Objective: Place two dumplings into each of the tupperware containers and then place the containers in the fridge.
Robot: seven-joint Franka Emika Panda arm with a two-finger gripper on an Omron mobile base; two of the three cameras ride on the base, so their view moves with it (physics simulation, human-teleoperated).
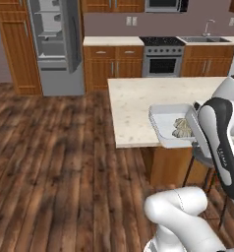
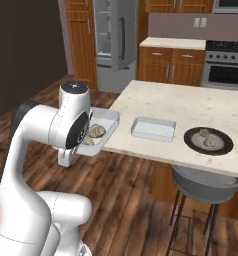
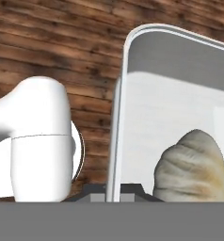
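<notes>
Hand view: the gripper (image 3: pixel 113 197) is sitting clenched on the thin rim of a shallow, rectangular, translucent whitish plastic tupperware container (image 3: pixel 180 94) with rounded corners. The rim is running straight up from between the two dark finger tips, and the tray interior is lying to the right of them. A lumpy, pale beige dumpling (image 3: pixel 191 169) with a pleated top is resting inside the tray, just beside the finger tips. Dark, grained wooden floor planks (image 3: pixel 62 42) are showing behind the tray.

Right base view: the held container (image 2: pixel 108 120) is overhanging the near corner of the pale, speckled stone island counter (image 2: pixel 191 107), and two dumplings (image 2: pixel 96 131) are lying in it. The white arm is covering the tray's outer end. A second translucent rectangular container (image 2: pixel 152 129) is sitting flat on the counter, well apart from the first. Further right, a round dark brown plate (image 2: pixel 208 140) is carrying two more dumplings (image 2: pixel 207 138).

Left base view: the held container (image 1: pixel 165 120) is in the air over the counter edge with two dumplings (image 1: pixel 182 128) in it. The tall grey fridge (image 1: pixel 57 47) is standing open at the far wall, with light grey shelves showing, well apart from the island.
</notes>
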